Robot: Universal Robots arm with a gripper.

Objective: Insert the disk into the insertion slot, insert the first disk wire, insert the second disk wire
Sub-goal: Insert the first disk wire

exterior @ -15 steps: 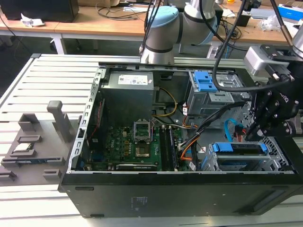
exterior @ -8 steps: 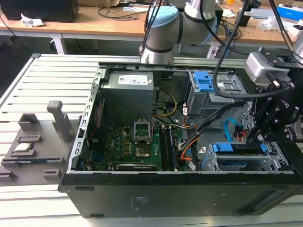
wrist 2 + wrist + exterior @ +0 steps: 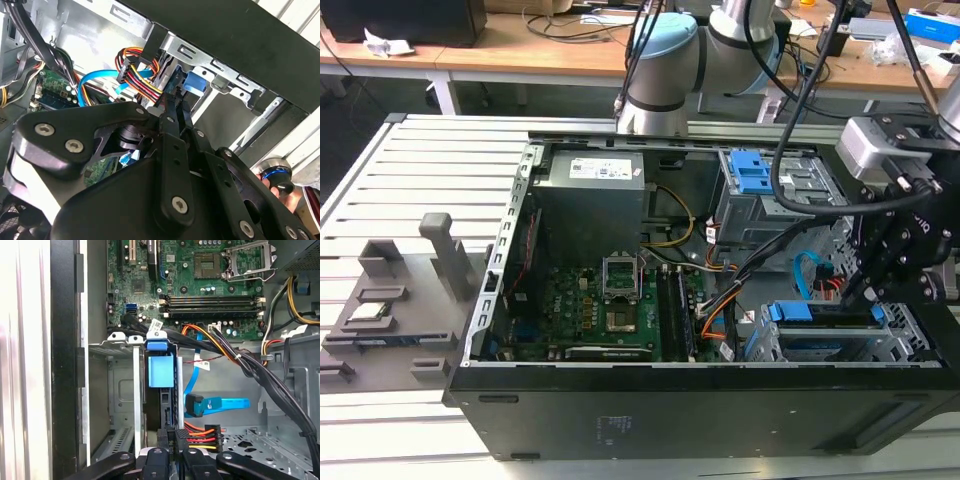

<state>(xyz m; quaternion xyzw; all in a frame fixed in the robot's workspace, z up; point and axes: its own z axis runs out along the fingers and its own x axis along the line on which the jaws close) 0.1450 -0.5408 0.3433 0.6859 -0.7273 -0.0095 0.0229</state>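
Observation:
The disk, in its blue carrier [image 3: 817, 312] [image 3: 160, 371] [image 3: 193, 83], sits inside the insertion slot, a low silver cage [image 3: 840, 347] [image 3: 121, 390] [image 3: 226, 71] at the case's front corner on the exterior view's right. My gripper [image 3: 861, 294] [image 3: 169, 436] [image 3: 169, 108] reaches down to the disk's rear edge. It is shut on the plug of the first disk wire, an orange, red, yellow and black bundle [image 3: 202, 433] [image 3: 139, 76]. The second disk wire, a flat light-blue cable [image 3: 807, 271] [image 3: 218, 404] [image 3: 94, 83], hangs loose beside it, its plug free.
A taller grey cage with a blue latch [image 3: 760, 183] stands behind the slot. A thick black cable bundle [image 3: 260, 376] crosses above the cage. The motherboard [image 3: 610, 312] and power supply [image 3: 588, 205] fill the case's left. A grey fixture [image 3: 390, 305] lies outside.

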